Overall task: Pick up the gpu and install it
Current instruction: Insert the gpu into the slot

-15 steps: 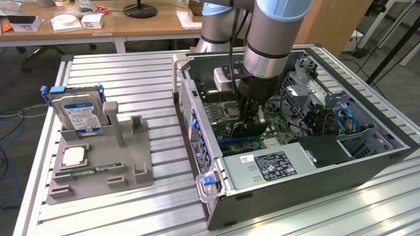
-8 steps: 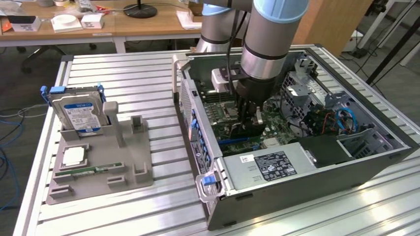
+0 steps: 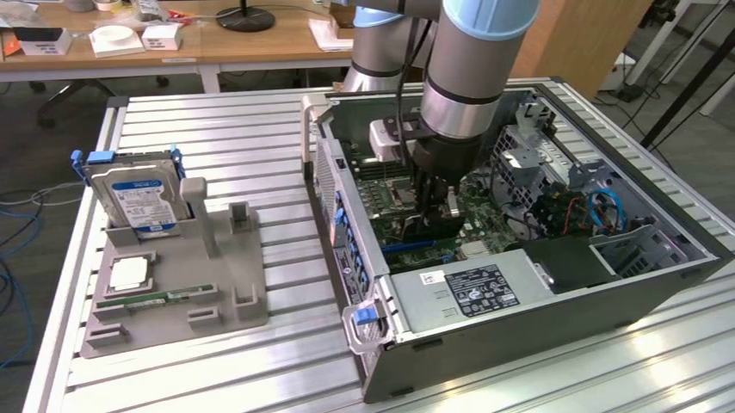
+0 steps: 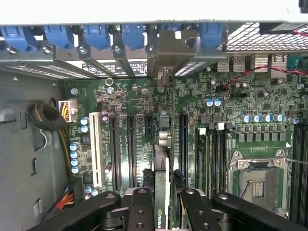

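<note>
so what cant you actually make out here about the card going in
- Exterior view: the gpu's lower edge and the slot under it, hidden by the gripper and arm inside the computer case.
- Wrist view: the gpu is edge-on between the fingers; whether it touches the motherboard slot cannot be told.

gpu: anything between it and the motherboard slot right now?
Nothing visible does. The gripper is shut on the gpu, held edge-on over the motherboard inside the case. Its bracket already sits at the rear slot openings. Whether the card's edge is seated in a slot can't be told.
</note>
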Available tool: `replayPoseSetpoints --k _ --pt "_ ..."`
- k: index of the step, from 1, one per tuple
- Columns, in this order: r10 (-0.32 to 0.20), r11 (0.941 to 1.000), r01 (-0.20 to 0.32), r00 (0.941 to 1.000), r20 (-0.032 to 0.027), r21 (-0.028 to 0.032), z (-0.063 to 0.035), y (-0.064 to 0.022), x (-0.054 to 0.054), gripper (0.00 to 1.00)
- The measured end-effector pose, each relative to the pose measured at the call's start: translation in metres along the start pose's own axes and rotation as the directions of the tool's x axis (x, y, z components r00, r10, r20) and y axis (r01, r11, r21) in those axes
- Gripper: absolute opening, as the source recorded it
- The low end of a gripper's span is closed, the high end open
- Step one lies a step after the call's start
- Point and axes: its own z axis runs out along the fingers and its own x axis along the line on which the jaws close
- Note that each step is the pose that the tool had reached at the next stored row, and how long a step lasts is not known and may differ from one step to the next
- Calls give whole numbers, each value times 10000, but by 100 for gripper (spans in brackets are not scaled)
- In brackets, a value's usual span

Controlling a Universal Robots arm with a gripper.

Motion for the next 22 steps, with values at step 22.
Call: replayPoseSetpoints --k 22 --pt "1 10000 -1 10000 15 -1 80 10 -22 26"
